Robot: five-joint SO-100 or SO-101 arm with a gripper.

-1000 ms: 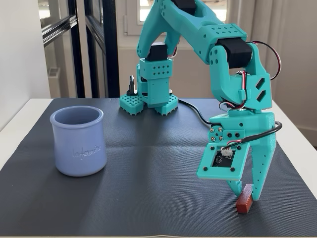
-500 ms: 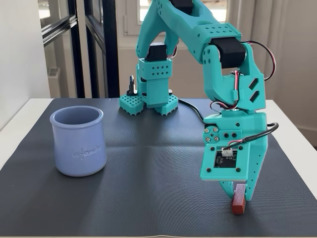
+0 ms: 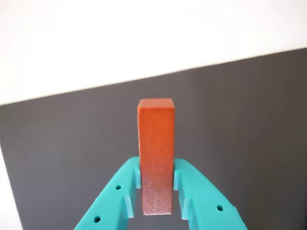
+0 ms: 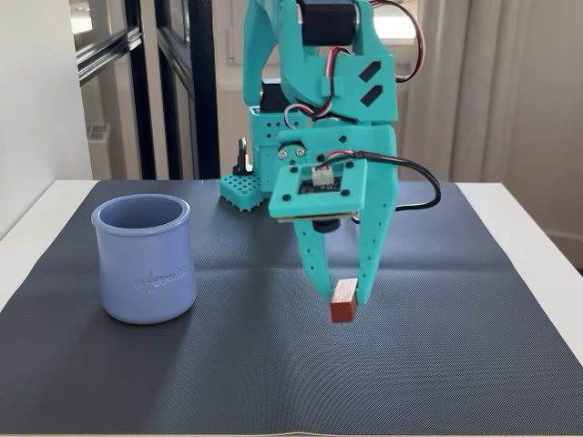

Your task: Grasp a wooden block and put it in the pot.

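1. Claw (image 4: 344, 296) is clamped on the block (image 4: 342, 301), carried clear of the mat (image 4: 455, 364), right of centre in the fixed view. Pot (image 4: 144, 259) stands upright on the mat's left side, well apart from the claw.
2. Wrist view: both fingers pinch only the block's (image 3: 156, 153) lower part; most of its length sticks out beyond the tips. Your risk here is pivoting: a quick swing left could let it rotate in the pinch or slide out.
3. Fixed view shows the block hanging tilted at the very fingertips. Little contact, so I'd judge the hold marginal.
4. If it stays askew, an end could clip the pot's thick rounded rim and bounce outside. Release well over the mouth, not over the near wall.
5. Block: red-brown wood, smooth flat faces, sharp edges, elongated bar. Slick against hard plastic.
6. Claw: teal printed plastic, rigid, tapered fingers with small holes.
7. Pot: pale lavender cylinder, matte, faint embossed script, wide opening.
8. Mat: dark, fine ribbed weave; should stop a dropped block rolling far.
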